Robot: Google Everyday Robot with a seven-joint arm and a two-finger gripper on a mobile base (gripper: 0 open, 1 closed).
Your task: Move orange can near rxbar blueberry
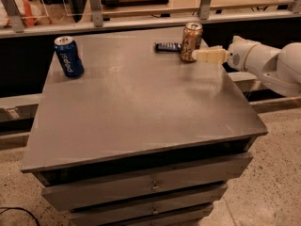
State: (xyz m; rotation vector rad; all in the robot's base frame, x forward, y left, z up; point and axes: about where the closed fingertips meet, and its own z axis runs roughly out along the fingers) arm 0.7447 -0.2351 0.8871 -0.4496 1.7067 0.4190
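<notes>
The orange can [191, 41] stands upright near the far right edge of the grey table [136, 102]. The rxbar blueberry [168, 46] lies flat just left of the can, close to it. My gripper [196, 55] comes in from the right at table height. Its tip is right beside the can's lower right side, and I cannot tell whether it touches. The white arm [263, 62] extends off past the table's right edge.
A blue Pepsi can [68, 56] stands upright at the far left of the table. Behind the table runs a railing with metal posts [94, 4]. Drawers [150, 185] are under the tabletop.
</notes>
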